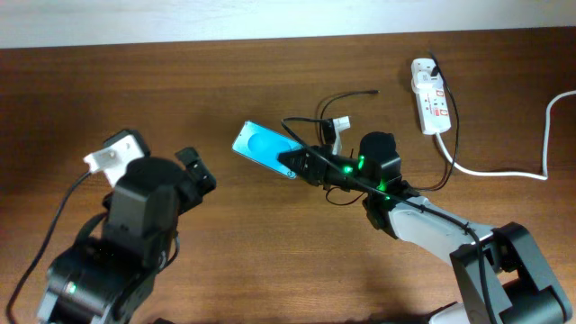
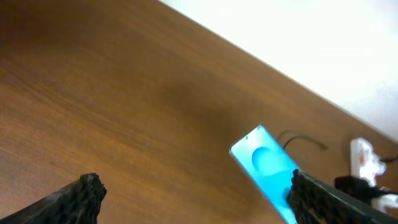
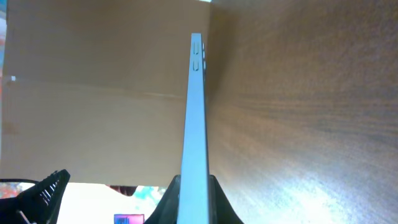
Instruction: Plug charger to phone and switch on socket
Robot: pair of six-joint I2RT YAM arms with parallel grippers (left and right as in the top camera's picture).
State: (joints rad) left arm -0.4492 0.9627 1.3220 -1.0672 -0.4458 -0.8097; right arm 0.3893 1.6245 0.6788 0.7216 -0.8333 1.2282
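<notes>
Right gripper (image 1: 295, 162) clamps one short end of the phone (image 1: 264, 148); left gripper (image 1: 196, 169) hangs wide open.

The phone is near the middle of the table (image 1: 270, 270), its cyan screen facing up and its free end pointing toward the far left. In the right wrist view it shows edge-on, pinched between the two fingers (image 3: 214, 199). The left gripper is well apart from it, nearer the left side, with nothing between its spread jaws. The charger (image 1: 346, 94) lies in loose black loops just beyond the phone, its tip not at the phone. The socket (image 1: 430, 94) lies at the far right of the table, with a black plug at its far end and its white cord (image 1: 544, 135) trailing off to the right edge.
</notes>
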